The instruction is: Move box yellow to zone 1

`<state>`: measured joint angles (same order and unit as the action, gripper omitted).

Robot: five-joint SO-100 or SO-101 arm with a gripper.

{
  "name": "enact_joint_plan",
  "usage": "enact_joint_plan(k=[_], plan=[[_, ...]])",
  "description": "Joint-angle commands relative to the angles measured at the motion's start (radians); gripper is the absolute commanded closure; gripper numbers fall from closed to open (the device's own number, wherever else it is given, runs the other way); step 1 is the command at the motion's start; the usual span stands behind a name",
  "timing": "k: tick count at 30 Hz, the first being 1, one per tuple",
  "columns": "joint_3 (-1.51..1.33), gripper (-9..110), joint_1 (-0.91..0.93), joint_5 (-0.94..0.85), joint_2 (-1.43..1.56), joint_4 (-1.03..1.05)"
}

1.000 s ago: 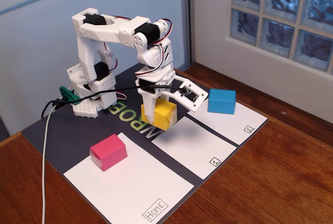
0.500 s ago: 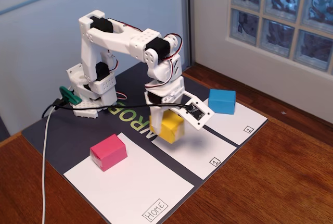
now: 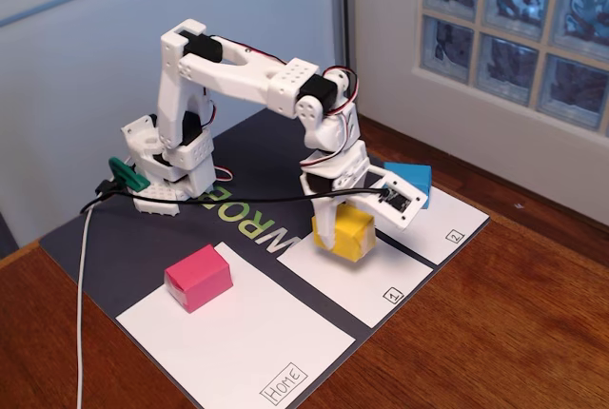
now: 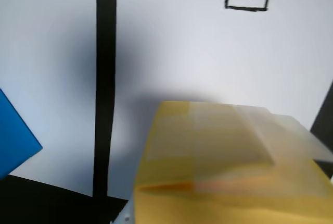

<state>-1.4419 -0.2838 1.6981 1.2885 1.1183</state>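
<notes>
The yellow box [image 3: 352, 231] is a small bright yellow block over the far end of zone 1 [image 3: 357, 281], the white panel with a boxed "1" [image 3: 392, 294] at its corner. My gripper [image 3: 336, 236] comes down on the box from above. One white finger [image 3: 324, 226] presses its left side and the other finger is hidden behind it. In the wrist view the yellow box [image 4: 223, 166] fills the lower right, blurred and close, above zone 1 [image 4: 197, 52]. I cannot tell whether the box rests on the panel or hangs just above it.
A blue block [image 3: 411, 181] sits at the far end of the panel marked "2" [image 3: 445, 223], just beside my gripper; it also shows in the wrist view [image 4: 13, 140]. A pink block [image 3: 198, 278] lies on the "Home" panel [image 3: 247, 342]. The arm's base [image 3: 166, 166] stands at the mat's back left.
</notes>
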Motion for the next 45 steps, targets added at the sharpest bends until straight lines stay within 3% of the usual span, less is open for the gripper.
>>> enact_joint_plan(k=[1,18,23,29,45], plan=[[0.018,102,-0.028,0.008,-0.002,-0.025],[-0.11,101,0.008,-0.017,-0.098,-0.17],[-0.114,80,0.011,-0.021,-0.098,-0.183],[-0.114,65,0.021,-0.023,-0.092,-0.183],[-0.1,64,0.017,-0.025,0.015,-0.183]])
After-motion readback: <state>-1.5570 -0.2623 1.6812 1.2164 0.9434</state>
